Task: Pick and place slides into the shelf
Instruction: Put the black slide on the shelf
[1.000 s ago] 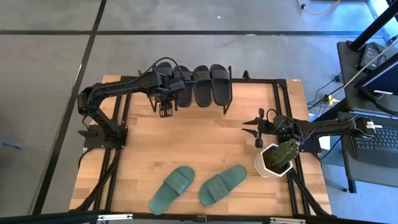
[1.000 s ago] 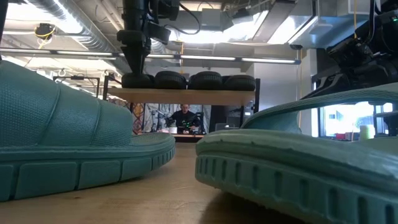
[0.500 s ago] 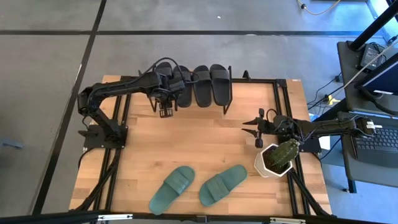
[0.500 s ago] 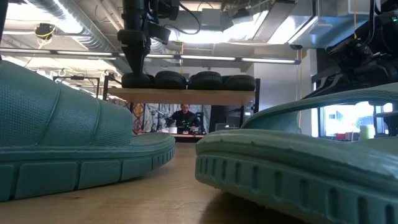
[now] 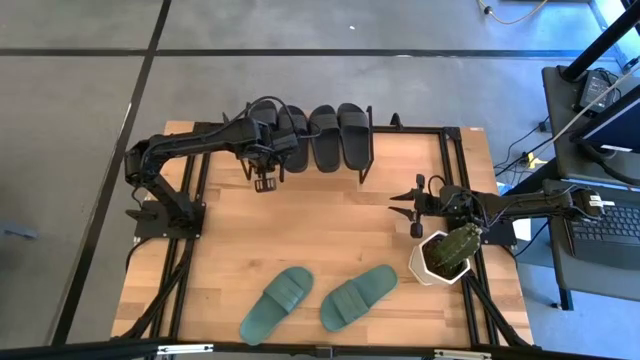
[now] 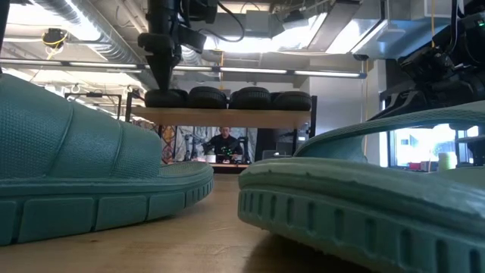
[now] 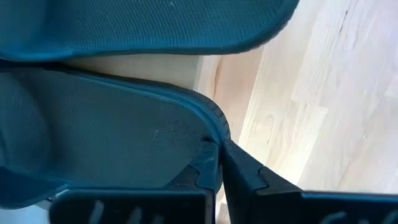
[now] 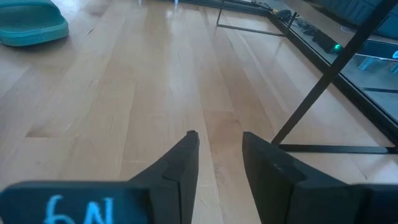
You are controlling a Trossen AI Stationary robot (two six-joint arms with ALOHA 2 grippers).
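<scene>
Several black slides [image 5: 338, 135] lie side by side on the shelf [image 6: 227, 116] at the table's far edge. Two teal slides [image 5: 277, 303] [image 5: 358, 295] lie sole-down near the front edge. My left gripper [image 5: 264, 184] is shut, with its tips at the near end of the leftmost black slide [image 7: 93, 143]; in the low view it [image 6: 163, 85] comes down from above that slide. My right gripper [image 5: 403, 207] stands open and holds nothing, low over the table's right side [image 8: 217, 140]. My left gripper's shut fingertips [image 7: 208, 158] stand against the rim of the black slide's near end [image 7: 199, 118]. The rim shows between them. I cannot tell whether they touch the rim. The slide lies flat on the shelf board.
A cactus in a white pot [image 5: 445, 255] stands at the right, just nearer than my right gripper. Black frame rails [image 5: 455, 170] run along the table's sides. Bare wood [image 5: 320, 225] lies between the shelf and the teal slides.
My left gripper has shut its fingers at the near end of the leftmost black slide, staying almost in place. The black slides and the teal slides have kept still.
</scene>
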